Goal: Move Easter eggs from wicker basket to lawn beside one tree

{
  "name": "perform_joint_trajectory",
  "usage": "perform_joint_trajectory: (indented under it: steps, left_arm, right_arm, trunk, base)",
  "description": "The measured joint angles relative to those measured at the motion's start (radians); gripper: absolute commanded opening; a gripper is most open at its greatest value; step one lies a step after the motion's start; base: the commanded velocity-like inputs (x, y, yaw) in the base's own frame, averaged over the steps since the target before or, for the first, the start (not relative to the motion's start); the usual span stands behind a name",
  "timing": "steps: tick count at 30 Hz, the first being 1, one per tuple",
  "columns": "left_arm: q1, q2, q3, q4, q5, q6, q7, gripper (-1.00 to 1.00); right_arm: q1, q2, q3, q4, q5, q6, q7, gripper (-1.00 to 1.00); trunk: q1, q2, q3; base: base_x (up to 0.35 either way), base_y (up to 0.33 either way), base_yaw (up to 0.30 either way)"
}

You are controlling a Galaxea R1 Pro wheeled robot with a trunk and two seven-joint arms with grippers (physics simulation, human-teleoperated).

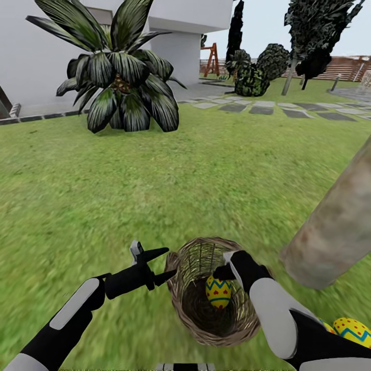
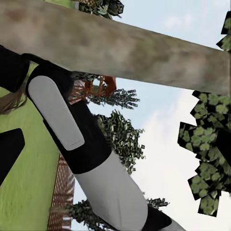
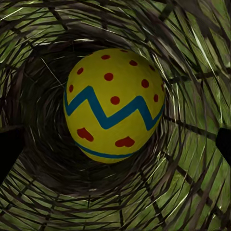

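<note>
Lawn point(image 1: 154, 170) beside the tree trunk point(image 1: 335, 226). My right gripper point(image 1: 231, 267) is inside the upright wicker basket point(image 1: 188, 304), fingers spread around the last egg point(image 3: 113, 106); left gripper point(image 1: 154, 264) open outside. Risk: fingers snagging weave, basket tipping.

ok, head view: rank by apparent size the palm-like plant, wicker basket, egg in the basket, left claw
1. Palm-like plant, largest though farthest.
2. Wicker basket.
3. Left claw, open beside the rim.
4. Egg in the basket, smallest, partly hidden by the right claw.
</note>
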Motion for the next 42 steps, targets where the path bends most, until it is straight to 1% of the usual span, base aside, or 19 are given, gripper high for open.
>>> perform_joint_trajectory:
  steps: [2,3,4,5,6,7,8,9,12,26,30,32,33,36,38,42]
  left_arm:
    - [0.001,0.031,0.009,-0.017,0.0,-0.002,-0.032,1.0]
    - [0.001,0.057,0.011,-0.031,0.0,-0.003,-0.06,1.0]
    - [0.001,0.087,0.012,-0.038,-0.002,-0.004,-0.104,1.0]
    - [0.001,0.124,0.028,-0.03,-0.004,-0.005,-0.163,1.0]
    - [0.001,0.154,0.04,-0.029,-0.005,-0.005,-0.178,1.0]
    - [0.002,0.175,0.046,-0.028,-0.005,-0.005,-0.196,1.0]
    - [0.004,0.188,0.048,-0.027,-0.006,-0.005,-0.223,1.0]
    - [0.006,0.194,0.049,-0.027,-0.008,-0.006,-0.239,1.0]
    - [0.009,0.203,0.051,-0.01,-0.009,-0.006,-0.259,1.0]
    - [0.009,0.203,0.052,-0.001,-0.008,-0.006,-0.26,1.0]
    - [0.009,0.203,0.052,-0.001,-0.008,-0.006,-0.26,1.0]
    - [0.009,0.203,0.052,0.0,-0.008,-0.006,-0.26,1.0]
    - [0.009,0.202,0.052,0.0,-0.008,-0.006,-0.26,1.0]
    - [0.009,0.202,0.052,0.0,-0.008,-0.006,-0.26,1.0]
    - [0.009,0.202,0.052,0.0,-0.008,-0.006,-0.26,1.0]
    - [0.009,0.201,0.052,0.0,-0.008,-0.006,-0.26,1.0]
  right_arm:
    - [0.0,0.0,0.0,0.0,0.001,-0.001,0.0,1.0]
    - [0.0,0.0,0.0,0.0,0.001,-0.002,0.0,1.0]
    - [0.0,0.0,0.0,0.0,0.001,-0.002,0.0,1.0]
    - [0.0,0.0,0.0,0.0,0.001,-0.003,0.0,1.0]
    - [0.0,0.0,0.0,0.0,0.0,-0.004,0.0,1.0]
    - [0.0,0.0,0.0,0.0,-0.001,-0.01,0.0,1.0]
    - [0.0,0.0,0.0,0.0,0.001,-0.014,0.0,1.0]
    - [0.0,0.0,-0.001,0.001,0.001,-0.016,0.0,1.0]
    - [0.0,0.0,0.0,0.001,0.001,-0.016,0.0,1.0]
    - [0.0,0.001,0.0,0.0,0.001,-0.02,0.007,1.0]
    - [0.0,0.002,0.0,0.001,0.0,-0.033,0.01,1.0]
    - [0.0,0.002,0.0,0.001,0.0,-0.065,0.01,1.0]
    - [0.0,0.002,0.0,0.001,-0.001,-0.083,0.01,1.0]
    - [0.0,0.002,0.0,0.027,-0.002,-0.177,0.01,1.0]
    - [0.0,0.002,-0.001,0.036,-0.002,-0.234,0.009,1.0]
    - [0.0,0.003,0.0,0.051,-0.002,-0.258,0.006,1.0]
  trunk:
    - [0.001,0.0,-0.008]
    - [0.001,-0.001,-0.012]
    - [0.002,-0.001,-0.015]
    - [0.002,-0.001,-0.019]
    - [0.003,-0.001,-0.023]
    - [0.003,-0.002,-0.027]
    - [0.004,-0.002,-0.031]
    - [0.004,-0.002,-0.035]
    - [0.005,-0.003,-0.046]
    - [0.012,-0.006,-0.101]
    - [0.013,-0.007,-0.116]
    - [0.014,-0.008,-0.124]
    - [0.014,-0.008,-0.124]
    - [0.014,-0.008,-0.124]
    - [0.015,-0.008,-0.132]
    - [0.015,-0.008,-0.132]
  base:
    - [0.0,0.0,0.0]
    - [0.0,0.0,0.0]
    - [0.0,0.0,0.0]
    - [0.0,0.0,0.0]
    - [0.0,0.0,0.0]
    - [0.0,0.0,0.0]
    - [0.0,0.0,0.0]
    - [0.0,0.0,0.0]
    - [0.0,0.0,0.0]
    - [0.0,0.0,0.0]
    - [0.0,0.0,0.0]
    - [0.0,0.0,0.0]
    - [0.0,0.0,0.0]
    - [0.0,0.0,0.0]
    - [0.0,0.0,0.0]
    - [0.0,0.0,0.0]
